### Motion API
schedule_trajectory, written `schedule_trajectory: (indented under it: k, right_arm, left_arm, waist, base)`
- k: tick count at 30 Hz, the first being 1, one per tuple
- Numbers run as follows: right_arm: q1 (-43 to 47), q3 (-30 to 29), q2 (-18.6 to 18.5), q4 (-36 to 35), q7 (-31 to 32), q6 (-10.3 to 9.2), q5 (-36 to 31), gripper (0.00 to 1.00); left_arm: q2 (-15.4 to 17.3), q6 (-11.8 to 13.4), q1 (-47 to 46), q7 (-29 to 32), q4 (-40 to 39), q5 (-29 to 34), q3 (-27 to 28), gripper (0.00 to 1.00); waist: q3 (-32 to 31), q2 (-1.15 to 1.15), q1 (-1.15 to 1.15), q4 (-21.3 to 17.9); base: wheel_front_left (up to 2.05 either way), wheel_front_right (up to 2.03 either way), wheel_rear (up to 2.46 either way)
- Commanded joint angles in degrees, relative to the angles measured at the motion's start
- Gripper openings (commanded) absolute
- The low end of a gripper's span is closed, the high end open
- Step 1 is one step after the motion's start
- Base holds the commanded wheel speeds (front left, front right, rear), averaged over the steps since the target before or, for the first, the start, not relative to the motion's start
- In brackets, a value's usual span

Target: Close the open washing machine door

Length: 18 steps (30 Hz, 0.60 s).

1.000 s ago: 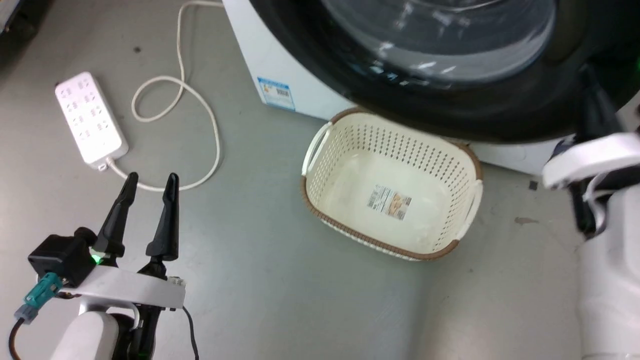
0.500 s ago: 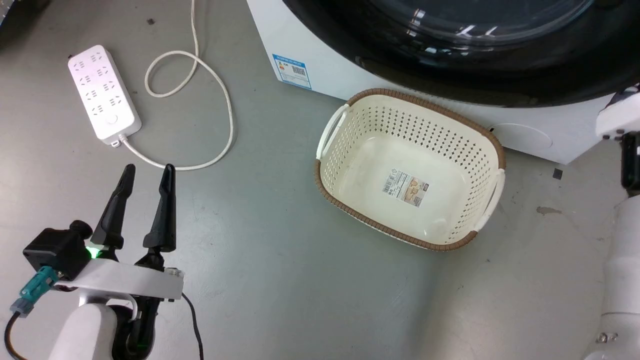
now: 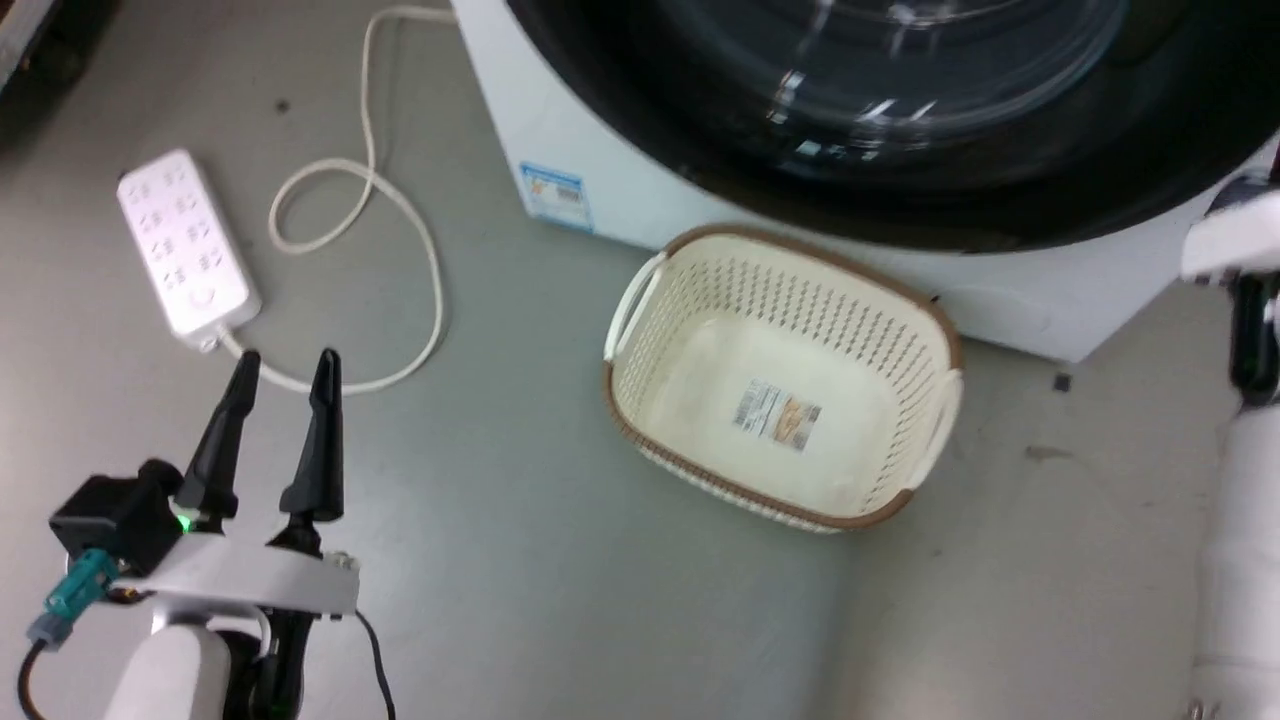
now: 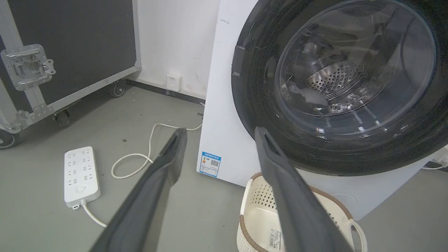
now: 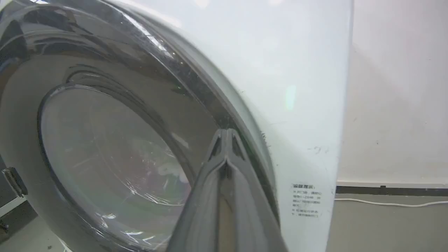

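Black-rimmed washing machine door (image 3: 880,110) spans the top of the head view, set across the front of the white washing machine (image 3: 1040,295). In the left wrist view the rim looks flat against the front panel, with the perforated steel drum (image 4: 332,78) visible through the bulged glass. Latch state: can't tell. Right gripper (image 5: 226,136) has both fingers pressed together with nothing between them. Its tips point at the outer edge of the door rim where it meets the machine's white side. Contact with the rim: can't tell. Right forearm (image 3: 1240,560) shows pale at the right edge of the head view. Left gripper (image 3: 285,360) is at lower left over the grey floor (image 3: 560,560), fingers spread, holding nothing, well apart from the machine. Cream perforated basket (image 3: 790,300) with a brown rim stands on the floor just in front of the machine, below the door's lower edge, with a printed label on its bottom. Blue label sticker (image 3: 555,196) sits on the machine's lower front corner, left of the basket. White power strip (image 3: 185,248) lies on the floor further left, and its cable (image 3: 420,260) loops back toward the machine. Black flight case (image 4: 70,52) with metal fittings and casters stands by the white wall in the left wrist view.
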Motion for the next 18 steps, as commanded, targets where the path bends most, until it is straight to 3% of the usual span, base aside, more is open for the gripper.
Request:
schedule_trajectory:
  k: [1,12,18]
  right_arm:
    - [2.47,0.76,-0.31,-0.88,-0.33,-0.04,1.06,0.00]
    - [23.96,11.81,-0.31,-10.06,1.31,-0.04,8.71,0.00]
    - [33.51,15.43,-0.31,-14.43,3.00,-0.04,10.95,0.00]
  left_arm:
    - [-0.39,0.15,1.15,-0.31,0.09,0.45,0.27,1.00]
    - [-0.91,2.73,6.53,-0.02,-1.78,2.87,0.08,1.00]
    - [-1.01,4.04,8.13,0.70,-2.85,3.25,-0.22,1.00]
  waist:
    - [-3.54,0.00,0.00,-3.05]
    - [-12.09,0.00,0.00,-12.13]
    - [-14.62,0.00,0.00,-14.84]
  base:
    - [0.00,0.00,0.00]
    - [0.00,0.00,0.00]
    - [0.00,0.00,0.00]
